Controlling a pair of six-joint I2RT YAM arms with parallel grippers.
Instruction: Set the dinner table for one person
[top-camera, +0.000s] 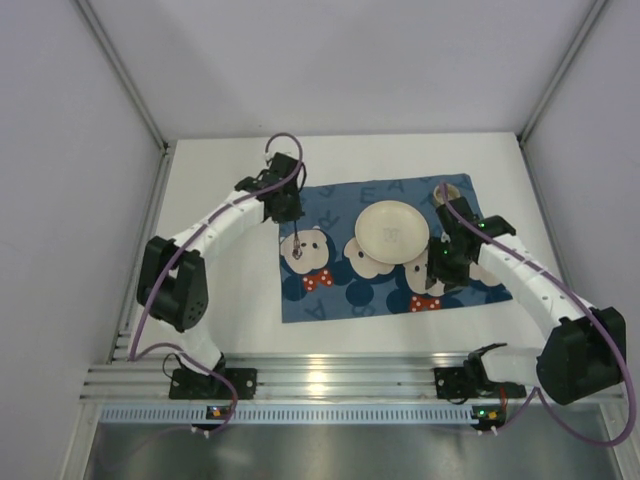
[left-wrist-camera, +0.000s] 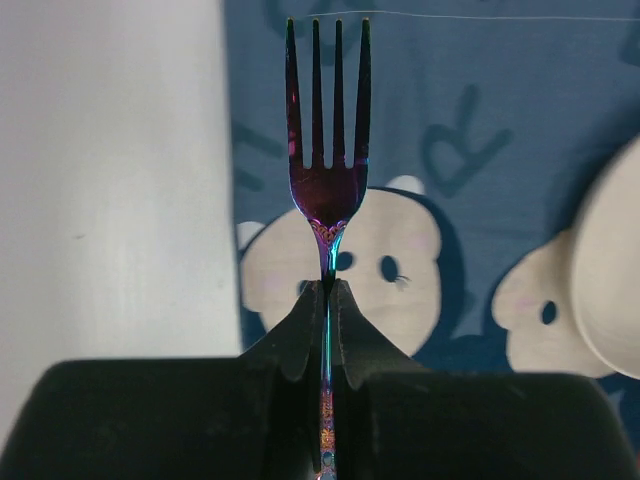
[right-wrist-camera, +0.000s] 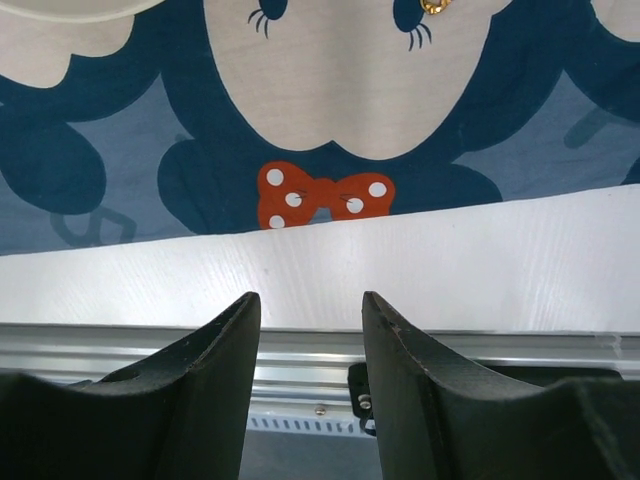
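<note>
On the dinner table (top-camera: 240, 300) lies the mat (top-camera: 350, 195): plate (top-camera: 391, 230) mid-mat, cup (top-camera: 447, 190) far-right, fork (left-wrist-camera: 327, 150) at its left.

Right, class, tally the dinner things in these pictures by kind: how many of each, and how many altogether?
Fork: 1
Plate: 1
Cup: 1
Cloth mat: 1
Gold utensil: 1
Total: 5

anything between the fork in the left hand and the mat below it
Nothing visible: the iridescent purple metal fork in the left hand is over bare blue mouse-print cloth mat, apart from the round cream plate.
</note>
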